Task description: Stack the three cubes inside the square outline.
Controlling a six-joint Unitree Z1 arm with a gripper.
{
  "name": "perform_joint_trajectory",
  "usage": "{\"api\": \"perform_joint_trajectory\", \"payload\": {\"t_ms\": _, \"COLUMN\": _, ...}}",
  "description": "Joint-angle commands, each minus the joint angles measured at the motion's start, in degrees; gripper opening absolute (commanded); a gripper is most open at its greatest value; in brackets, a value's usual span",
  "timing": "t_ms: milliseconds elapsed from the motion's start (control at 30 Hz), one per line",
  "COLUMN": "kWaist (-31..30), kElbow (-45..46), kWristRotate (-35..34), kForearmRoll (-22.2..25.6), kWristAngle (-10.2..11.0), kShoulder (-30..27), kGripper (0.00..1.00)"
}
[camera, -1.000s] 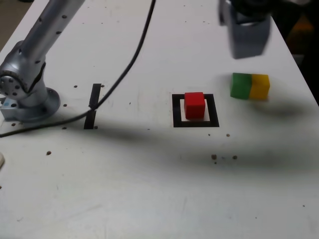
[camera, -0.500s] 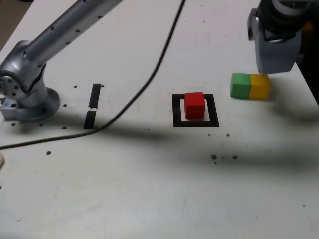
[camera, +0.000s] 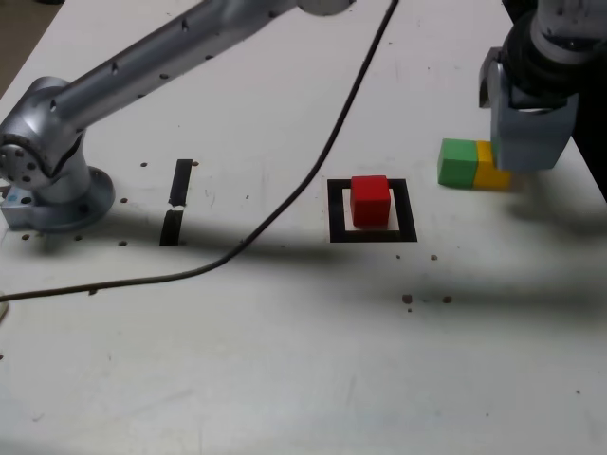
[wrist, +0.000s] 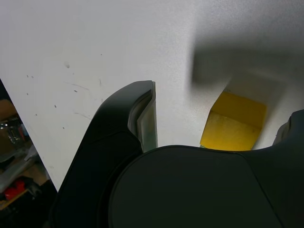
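Arm (camera: 161,52) runs from its base at exterior view's left, up and across to the right side. Wrist bent down, claw (camera: 527,133) pointing at the table. Jaws wide apart in wrist view, w/ one finger (wrist: 142,118) clear, the other only prob. an edge at the frame border.

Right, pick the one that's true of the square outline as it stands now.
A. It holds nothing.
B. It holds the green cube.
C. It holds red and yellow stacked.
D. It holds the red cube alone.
D: the red cube sits alone inside the square outline, while the green cube and yellow cube stand side by side off to the exterior view's right.
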Motion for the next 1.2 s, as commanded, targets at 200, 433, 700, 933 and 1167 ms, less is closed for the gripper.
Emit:
{"api": "perform_joint_trajectory", "payload": {"t_ms": 200, "kWaist": -0.13, "kElbow": -6.47, "kWristRotate": 1.56, "kForearmRoll": 4.14, "kWristAngle": -0.46, "kShoulder": 3.54, "kGripper": 0.99}}
{"api": "perform_joint_trajectory", "payload": {"t_ms": 433, "kWaist": 0.74, "kElbow": -8.33, "kWristRotate": 3.25, "kForearmRoll": 5.94, "kWristAngle": -3.83, "kShoulder": 4.62, "kGripper": 0.98}}
{"api": "perform_joint_trajectory", "payload": {"t_ms": 700, "kWaist": 1.19, "kElbow": -9.33, "kWristRotate": 3.6, "kForearmRoll": 6.92, "kWristAngle": -5.68, "kShoulder": 5.33, "kGripper": 0.96}}
{"api": "perform_joint_trajectory", "payload": {"t_ms": 933, "kWaist": 1.35, "kElbow": -10.0, "kWristRotate": 4.36, "kForearmRoll": 7.11, "kWristAngle": -7.87, "kShoulder": 5.35, "kGripper": 0.9}}
{"api": "perform_joint_trajectory", "payload": {"t_ms": 1167, "kWaist": 1.35, "kElbow": -9.56, "kWristRotate": 4.65, "kForearmRoll": 7.19, "kWristAngle": -9.26, "kShoulder": 4.88, "kGripper": 0.84}}
